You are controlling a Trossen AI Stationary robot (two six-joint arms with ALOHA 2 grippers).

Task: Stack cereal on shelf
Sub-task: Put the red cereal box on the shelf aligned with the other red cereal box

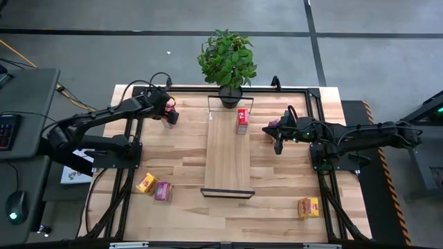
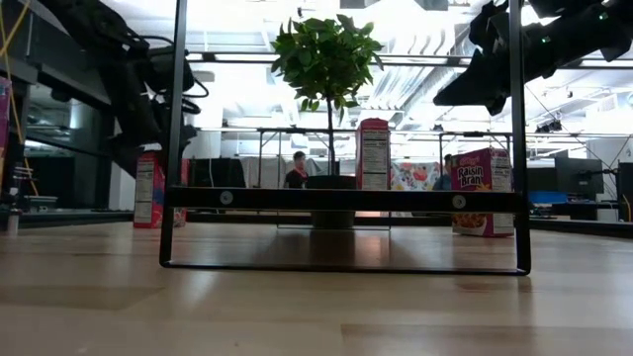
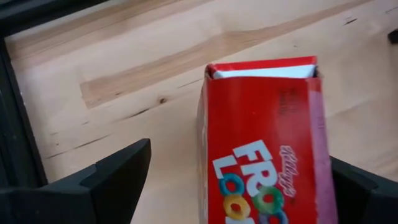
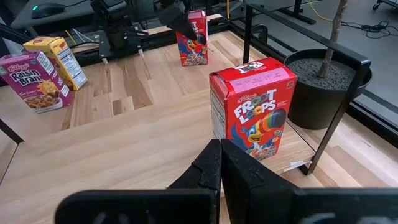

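Two red boxes are seen upright: one [image 1: 242, 120] stands on the shelf [image 1: 227, 162] at its far end, near the potted plant [image 1: 228, 61], and the other [image 3: 264, 149] stands on the table [image 1: 180, 152] at the far left, between the spread fingers [image 3: 106, 180] of the left gripper [image 1: 168, 115]. That gripper's jaws are wide open, one on each side of the box, and no contact with the cardboard can be made out, so nothing is taken to be held. The right gripper [image 4: 220, 163] is shut with its fingers pressed together and empty; it hangs above the table just right of the shelf, pointed toward the red box standing there. A yellow box [image 1: 146, 183] and a pink box [image 1: 163, 191] lie side by side on the table, left of the shelf's near end. Another yellow box [image 1: 308, 207] lies near the table's front right corner. Something pink [image 1: 274, 124] is partly hidden at the right gripper in the high view, and what it is cannot be told.
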